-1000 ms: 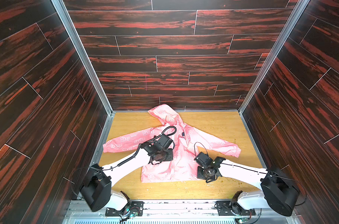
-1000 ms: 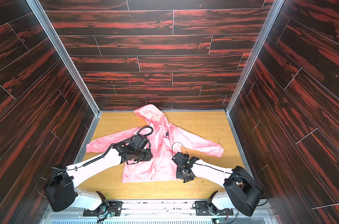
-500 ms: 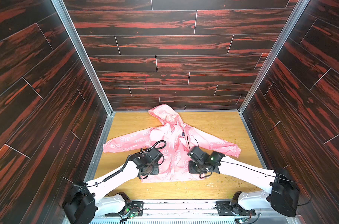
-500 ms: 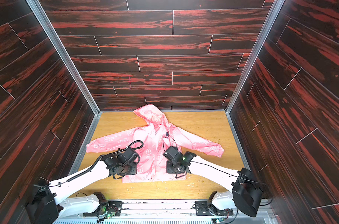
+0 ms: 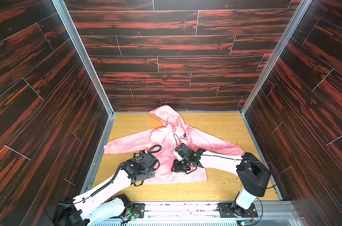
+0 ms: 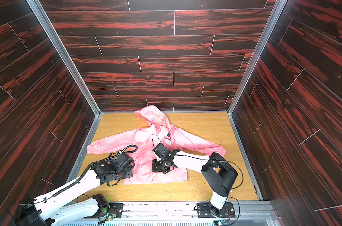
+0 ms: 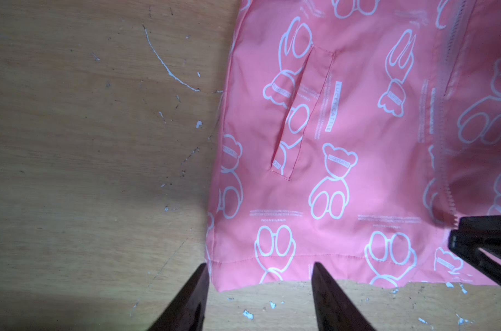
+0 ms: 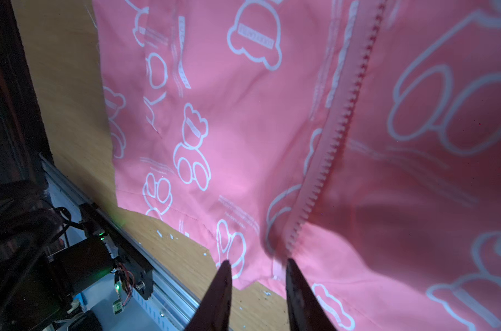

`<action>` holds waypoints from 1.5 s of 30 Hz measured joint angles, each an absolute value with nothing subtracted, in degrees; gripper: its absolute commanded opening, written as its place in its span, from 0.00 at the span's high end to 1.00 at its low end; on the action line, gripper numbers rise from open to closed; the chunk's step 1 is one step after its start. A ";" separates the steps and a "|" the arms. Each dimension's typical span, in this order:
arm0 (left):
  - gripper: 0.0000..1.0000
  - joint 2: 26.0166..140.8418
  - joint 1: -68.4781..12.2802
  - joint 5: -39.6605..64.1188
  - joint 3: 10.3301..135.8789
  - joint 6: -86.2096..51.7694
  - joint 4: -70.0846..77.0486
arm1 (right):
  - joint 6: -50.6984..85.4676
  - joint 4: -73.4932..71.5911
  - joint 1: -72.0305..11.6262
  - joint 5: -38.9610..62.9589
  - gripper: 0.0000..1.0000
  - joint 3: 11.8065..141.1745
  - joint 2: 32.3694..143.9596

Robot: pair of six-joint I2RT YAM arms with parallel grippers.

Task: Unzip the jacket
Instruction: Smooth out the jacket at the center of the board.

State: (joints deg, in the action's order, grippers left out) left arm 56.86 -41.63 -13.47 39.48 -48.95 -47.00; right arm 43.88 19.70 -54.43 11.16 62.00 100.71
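The pink jacket (image 5: 166, 137) (image 6: 146, 140) lies flat on the wooden floor, hood toward the back wall and sleeves spread. My left gripper (image 5: 149, 175) (image 6: 127, 173) hangs over its near left hem corner. In the left wrist view the left gripper (image 7: 259, 266) is open, its fingers astride that corner of the jacket (image 7: 343, 114) without holding it. My right gripper (image 5: 178, 168) (image 6: 158, 168) is over the lower front. It (image 8: 257, 262) stands open by the bottom end of the zipper (image 8: 338, 120), whose bare teeth run along one panel edge.
Dark wood-pattern walls (image 5: 48, 117) close the floor (image 5: 215, 125) on the left, back and right. A metal rail (image 5: 185, 209) with both arm bases runs along the front. White flecks dot the floor near the hem. The right gripper's fingers (image 7: 484, 243) show in the left wrist view.
Both grippers have opened. The left one drew back from the jacket's chest to the near hem corner. The right one moved left from the right hem to the zipper's bottom end.
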 measured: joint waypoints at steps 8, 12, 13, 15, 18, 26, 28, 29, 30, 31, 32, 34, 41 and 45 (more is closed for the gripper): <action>0.42 55.40 -41.52 -13.52 38.30 -48.97 -46.70 | 42.74 21.52 -55.53 12.62 0.66 64.01 104.71; 0.42 55.40 -41.52 -13.52 38.28 -49.01 -46.65 | 42.50 24.12 -55.96 11.88 0.66 64.29 105.03; 0.42 55.40 -41.52 -13.52 38.28 -49.10 -46.65 | 42.50 24.40 -55.99 11.79 0.66 64.29 105.03; 0.42 55.40 -41.52 -13.52 38.15 -49.21 -46.59 | 42.50 24.25 -55.99 12.03 0.70 64.23 105.03; 0.42 55.48 -41.52 -13.50 37.58 -49.39 -46.30 | 42.81 23.03 -55.96 12.73 0.79 64.23 105.03; 0.42 55.51 -41.45 -13.50 37.47 -49.78 -46.28 | 42.72 32.53 -58.15 7.35 0.92 69.97 105.32; 0.42 55.51 -41.41 -13.50 37.47 -49.78 -46.28 | 42.78 34.96 -58.89 5.65 0.92 71.11 105.32; 0.42 55.53 -41.41 -13.50 37.47 -49.78 -46.28 | 42.83 35.66 -59.16 5.13 0.92 71.09 105.32; 0.42 55.53 -41.41 -13.50 37.47 -49.76 -46.28 | 42.96 36.45 -59.44 4.64 0.92 70.70 105.32; 0.42 55.53 -41.41 -13.50 37.47 -49.76 -46.26 | 43.07 37.01 -59.57 4.23 0.92 70.04 105.32; 0.42 55.59 -41.41 -13.50 37.47 -49.76 -46.26 | 43.27 37.28 -59.72 4.08 0.92 69.28 105.32; 0.42 56.05 -41.41 -13.50 37.50 -49.65 -46.24 | 43.88 37.41 -59.79 3.77 0.90 67.31 105.36; 0.34 57.47 -40.60 -13.54 39.09 -48.18 -46.76 | 44.95 38.20 -59.59 2.09 0.75 64.62 104.60; 0.19 57.87 -38.39 -13.80 41.60 -46.78 -47.03 | 41.80 40.07 -57.04 3.49 0.67 65.43 101.93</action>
